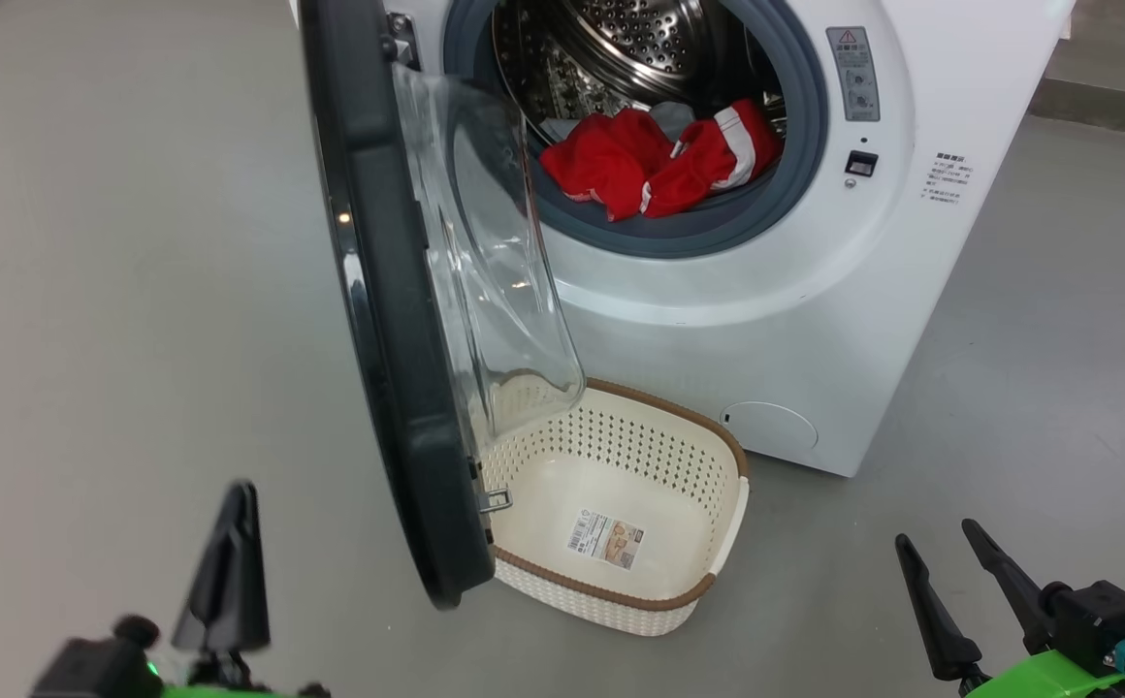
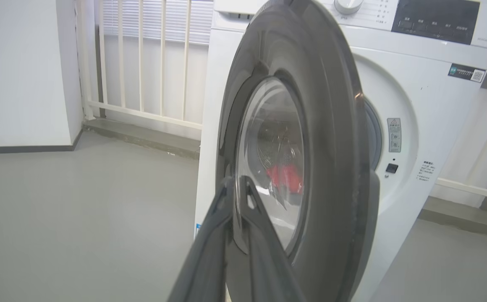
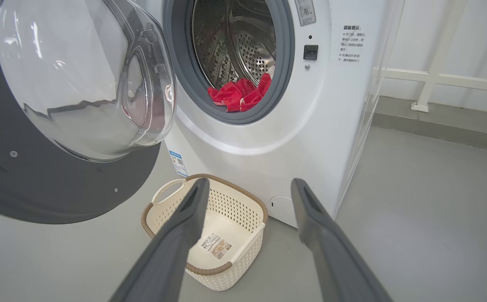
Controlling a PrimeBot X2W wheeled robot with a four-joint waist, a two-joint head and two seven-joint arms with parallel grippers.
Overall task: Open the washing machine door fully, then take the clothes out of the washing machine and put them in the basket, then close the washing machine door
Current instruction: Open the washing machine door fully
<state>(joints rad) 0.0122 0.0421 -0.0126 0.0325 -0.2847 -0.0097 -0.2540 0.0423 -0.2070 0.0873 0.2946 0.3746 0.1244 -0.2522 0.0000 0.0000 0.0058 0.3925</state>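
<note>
While the left pincer [image 1: 228,557] has its fingers pressed together on nothing, near the washing machine door's [image 1: 398,388] outer face, the right pincer [image 1: 936,531] gapes empty. Red clothes [image 1: 650,160] lie in the washing machine [image 1: 718,320] mouth. The open door stands between the left pincer and the empty basket [image 1: 729,456]; bare floor [image 1: 136,291] lies on both sides.

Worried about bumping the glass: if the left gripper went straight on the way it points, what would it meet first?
Most likely the washing machine door: the left gripper points at its outer face, about where black rim meets window. How near is unclear.
</note>
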